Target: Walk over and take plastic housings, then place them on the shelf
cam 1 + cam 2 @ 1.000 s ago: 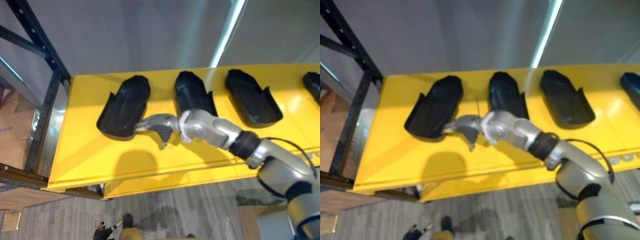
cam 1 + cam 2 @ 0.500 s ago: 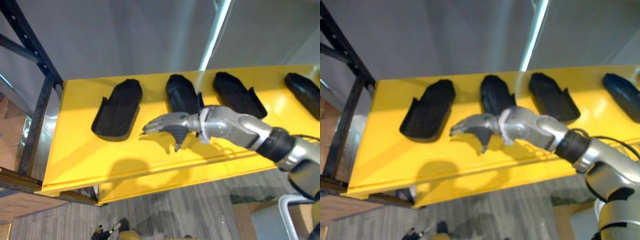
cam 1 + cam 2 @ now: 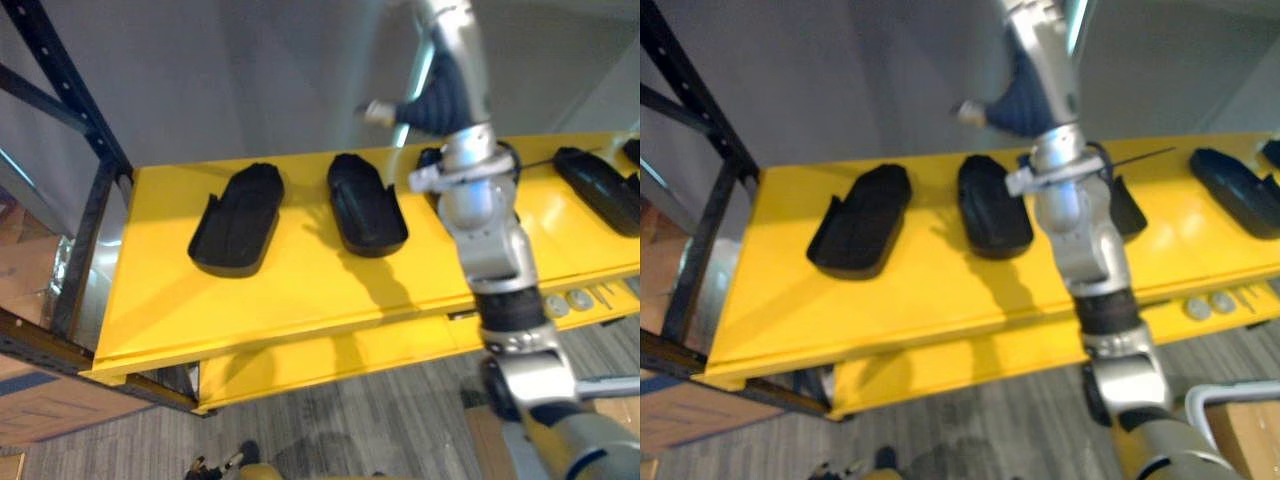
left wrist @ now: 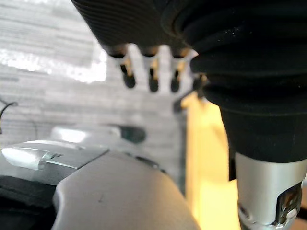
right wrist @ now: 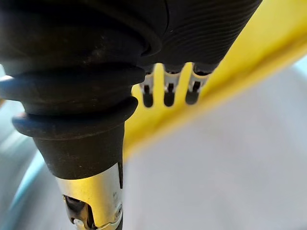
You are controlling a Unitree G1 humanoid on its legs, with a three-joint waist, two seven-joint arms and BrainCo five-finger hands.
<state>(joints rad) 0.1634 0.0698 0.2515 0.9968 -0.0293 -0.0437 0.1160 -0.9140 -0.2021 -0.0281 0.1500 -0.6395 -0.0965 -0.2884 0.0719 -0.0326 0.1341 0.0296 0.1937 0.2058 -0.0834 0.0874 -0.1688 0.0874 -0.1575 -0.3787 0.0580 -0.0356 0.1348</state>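
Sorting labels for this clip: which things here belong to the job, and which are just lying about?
Job: left housing, second housing, fourth housing, yellow shelf, right hand.
Lying about: black rack, small discs.

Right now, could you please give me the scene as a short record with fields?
Shelf: yellow shelf
Housings: black, lying apart in a row: leftmost housing, second housing, third housing partly behind the right arm, fourth housing at the right
Right hand: up above the shelf, fingers straight, empty
Left hand: fingers relaxed, empty, over the floor
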